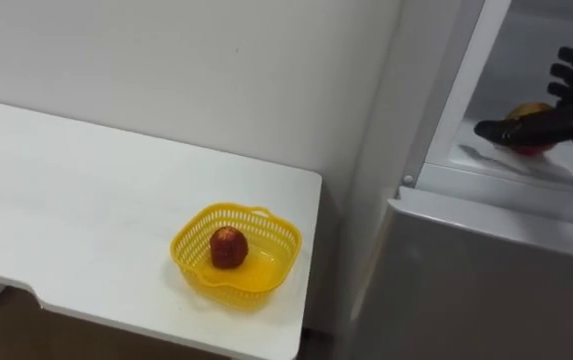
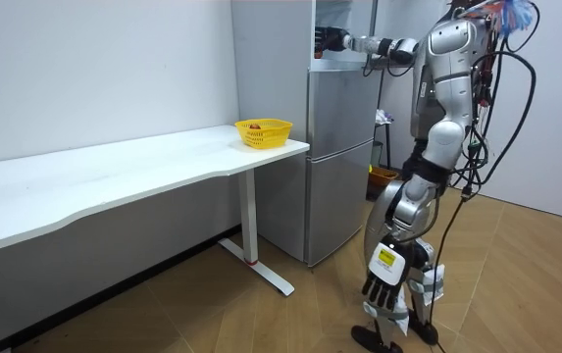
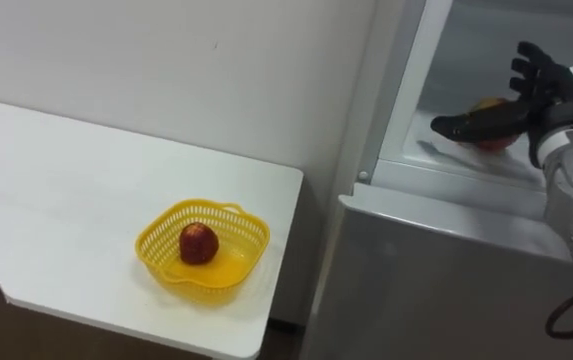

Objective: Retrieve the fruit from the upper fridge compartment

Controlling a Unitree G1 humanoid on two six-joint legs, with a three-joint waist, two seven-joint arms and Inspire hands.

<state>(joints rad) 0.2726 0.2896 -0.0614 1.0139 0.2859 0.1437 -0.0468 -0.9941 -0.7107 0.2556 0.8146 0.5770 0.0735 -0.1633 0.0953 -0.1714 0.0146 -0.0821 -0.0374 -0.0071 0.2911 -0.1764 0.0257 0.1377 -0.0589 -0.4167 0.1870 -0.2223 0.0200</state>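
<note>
Right hand point(image 3: 546, 105) is inside the upper fridge compartment point(image 3: 466, 165), fingers point(image 3: 532, 68) straight and spread upward, thumb stretched out sideways and clasping nothing. The red-and-yellow fruit point(image 3: 492, 142) rests on the compartment floor just behind that thumb, in the gap between thumb and fingers, and contact cannot be confirmed. Well to the left of this hand and lower, a yellow basket point(image 3: 148, 256) holding a red fruit point(image 3: 198, 243) stands on the white table point(image 3: 66, 170) beside the fridge point(image 2: 339, 147) - the left hand point(image 2: 383, 284) hangs at the robot's side, fingers relaxed, far below the working hand
</note>
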